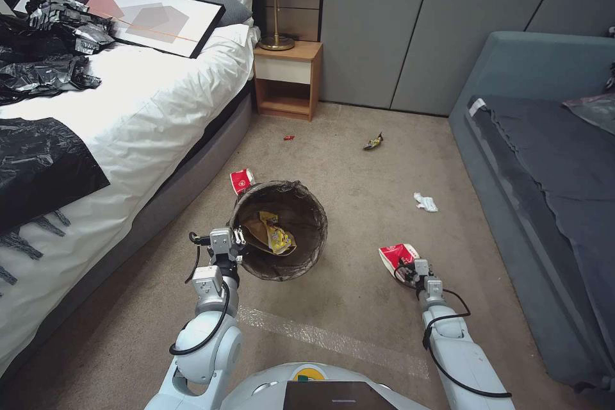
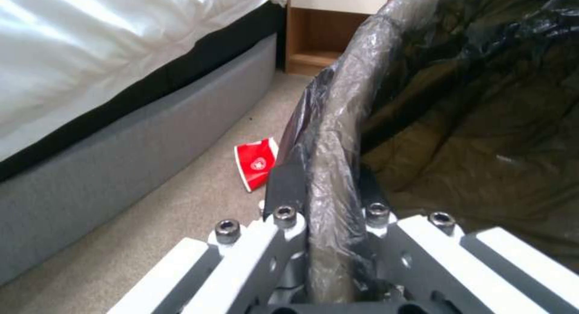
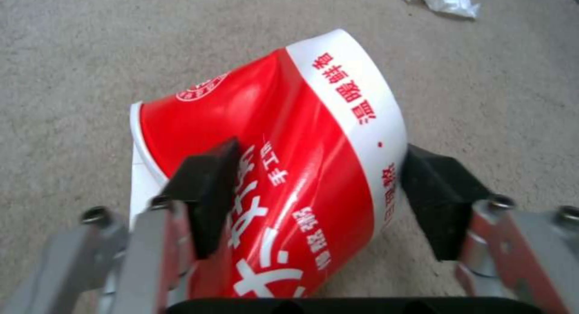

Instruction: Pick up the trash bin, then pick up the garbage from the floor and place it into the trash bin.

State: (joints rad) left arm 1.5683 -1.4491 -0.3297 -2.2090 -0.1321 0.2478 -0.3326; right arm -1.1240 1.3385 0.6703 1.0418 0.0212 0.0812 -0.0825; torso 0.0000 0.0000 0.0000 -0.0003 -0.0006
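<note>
Two arms reach forward over the carpet point(image 1: 359, 218). The left gripper point(image 2: 329, 201) pinches the left rim of the bag-lined trash bin point(image 1: 279, 230), which sits beside the bed point(image 1: 128, 115). The right gripper point(image 3: 316, 201), stretched low, has its pads against a crumpled red-and-white paper cup point(image 3: 283, 169) lying on the carpet near the sofa point(image 1: 544, 160).
</note>
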